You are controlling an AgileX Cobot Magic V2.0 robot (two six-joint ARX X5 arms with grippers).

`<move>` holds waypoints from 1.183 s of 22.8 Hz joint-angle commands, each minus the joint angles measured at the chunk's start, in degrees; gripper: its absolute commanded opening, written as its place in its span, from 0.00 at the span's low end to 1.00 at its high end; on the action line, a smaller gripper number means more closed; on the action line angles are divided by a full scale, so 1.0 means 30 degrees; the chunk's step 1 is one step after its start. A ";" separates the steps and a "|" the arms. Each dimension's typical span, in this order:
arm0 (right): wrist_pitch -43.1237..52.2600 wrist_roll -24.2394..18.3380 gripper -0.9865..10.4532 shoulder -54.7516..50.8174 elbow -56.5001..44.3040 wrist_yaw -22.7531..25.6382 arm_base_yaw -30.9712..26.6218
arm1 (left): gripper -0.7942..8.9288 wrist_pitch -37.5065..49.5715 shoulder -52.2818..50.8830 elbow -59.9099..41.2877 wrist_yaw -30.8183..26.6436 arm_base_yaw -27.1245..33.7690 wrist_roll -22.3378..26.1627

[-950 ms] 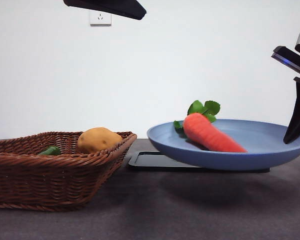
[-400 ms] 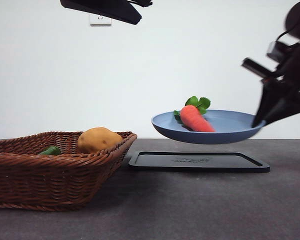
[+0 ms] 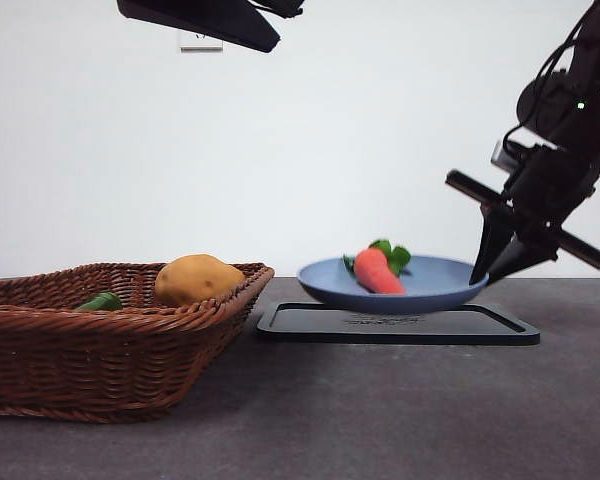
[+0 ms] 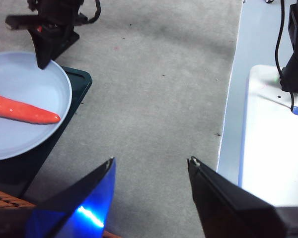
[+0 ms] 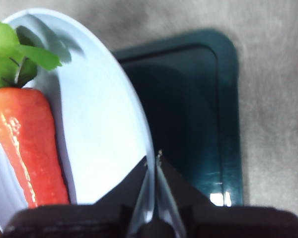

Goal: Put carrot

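The right end effector (image 3: 488,272) is clamped shut on the rim of the blue plate (image 3: 430,285), its two jaws pinching the thin edge between them with no gap to spare, as the right wrist view shows. The carrot (image 3: 374,270) lies on its side inside that plate, leaves toward the plate's far rim and tapered tip toward the near rim, away from the pinched edge. The plate itself hangs just over the black tray (image 3: 398,324); from the front view I cannot tell whether its underside touches the tray or floats a little above it. Beside the tray, on the side away from the plate's gripped rim, stands the wicker basket (image 3: 110,335), holding a yellow-brown potato (image 3: 197,279) and a small green vegetable piece (image 3: 102,301). The left end effector (image 4: 151,171) waits high above, jaws spread apart and holding nothing, well away from the tray over bare bench (image 3: 380,410). The main risk here, as I judge it, is the one-sided hold: the plate is carried by a single point on its rim, so any tilt or jolt could let it pivot in the jaws, and the smooth, rounded carrot could roll or slide toward the low side and off. Letting go before the plate sits flat on the tray could make it drop, rock and toss the carrot out.
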 commanded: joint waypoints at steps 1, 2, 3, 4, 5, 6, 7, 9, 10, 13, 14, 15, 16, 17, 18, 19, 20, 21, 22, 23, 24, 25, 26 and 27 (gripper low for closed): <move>0.0080 0.0291 0.09 0.0619 0.0503 -0.0117 0.0022 | 0.35 0.0240 0.0153 0.0175 -0.0022 -0.0131 -0.0175; 0.0022 0.0299 0.09 0.0736 0.0503 -0.0095 0.0022 | 0.35 0.0240 0.0153 0.0175 -0.0022 -0.0131 -0.0175; -0.0087 0.0306 0.09 0.0816 0.0503 -0.0087 0.0015 | 0.35 0.0240 0.0153 0.0175 -0.0029 -0.0131 -0.0175; -0.0240 0.0284 0.09 0.0874 0.0503 -0.0087 0.0015 | 0.35 0.0240 0.0153 0.0175 -0.0029 -0.0131 -0.0175; -0.0357 0.0277 0.11 0.0925 0.0503 -0.0087 0.0015 | 0.35 0.0240 0.0153 0.0175 -0.0029 -0.0131 -0.0175; -0.0452 0.0248 0.12 0.0933 0.0503 -0.0080 0.0015 | 0.35 0.0240 0.0153 0.0175 -0.0029 -0.0131 -0.0175; -0.0539 0.0189 0.14 0.0933 0.0503 -0.0080 0.0015 | 0.35 0.0240 0.0153 0.0175 -0.0029 -0.0131 -0.0175; -0.0554 0.0189 0.18 0.0933 0.0503 -0.0080 0.0015 | 0.35 0.0248 0.0153 0.0175 -0.0029 -0.0131 -0.0175; -0.0554 0.0204 0.20 0.0933 0.0503 -0.0073 0.0015 | 0.35 0.0248 0.0153 0.0175 -0.0029 -0.0131 -0.0175; -0.0612 0.0277 0.24 0.0933 0.0503 -0.0022 -0.0007 | 0.35 0.0240 0.0153 0.0175 -0.0029 -0.0131 -0.0175; -0.0612 0.0277 0.25 0.0925 0.0503 -0.0109 -0.0066 | 0.35 0.0248 0.0153 0.0175 -0.0036 -0.0131 -0.0175; -0.0619 0.0270 0.25 0.0903 0.0503 -0.0160 -0.0095 | 0.35 0.0255 0.0153 0.0175 -0.0051 -0.0131 -0.0175; -0.0692 0.0262 0.25 0.0852 0.0503 -0.0168 -0.0109 | 0.35 0.0262 0.0153 0.0175 -0.0160 -0.0131 -0.0175; -0.0852 0.0248 0.25 0.0729 0.0503 -0.0160 -0.0153 | 0.35 0.0277 0.0153 0.0175 -0.0393 -0.0131 -0.0175; -0.1013 0.0255 0.25 0.0590 0.0503 -0.0168 -0.0226 | 0.35 0.0291 0.0153 0.0175 -0.0678 -0.0131 -0.0175; -0.1239 0.0153 0.25 0.0379 0.0503 -0.0153 -0.0313 | 0.35 0.0306 0.0153 0.0175 -0.1056 -0.0131 -0.0175; -0.1661 -0.0233 0.24 -0.0102 0.0503 -0.0102 -0.0401 | 0.35 0.0379 0.0153 0.0175 -0.1705 -0.0131 -0.0168; -0.2171 -0.0685 0.24 -0.0678 0.0503 -0.0066 -0.0488 | 0.35 0.0532 0.0153 0.0175 -0.2484 -0.0131 -0.0153; -0.2863 -0.0845 0.24 -0.1421 0.0503 0.0248 -0.0605 | 0.35 0.0852 0.0153 0.0175 -0.3184 -0.0131 -0.0160; -0.3570 -0.1260 0.24 -0.2193 0.0503 0.0758 -0.0685 | 0.35 0.1370 0.0153 0.0175 -0.3781 -0.0131 -0.0160; -0.4386 -0.1807 0.24 -0.3060 0.0503 0.1297 -0.0699 | 0.35 0.2018 0.0153 0.0175 -0.4466 -0.0131 -0.0175; -0.5136 -0.2375 0.24 -0.3891 0.0503 0.1741 -0.0692 | 0.35 0.2703 0.0153 0.0175 -0.5158 -0.0131 -0.0240; -0.6025 -0.3009 0.22 -0.4765 0.0503 0.2033 -0.0641 | 0.35 0.3402 0.0153 0.0175 -0.5763 -0.0131 -0.0291; -0.6863 -0.3701 0.19 -0.5581 0.0495 0.2113 -0.0466 | 0.34 0.3993 0.0153 0.0175 -0.6251 -0.0131 -0.0568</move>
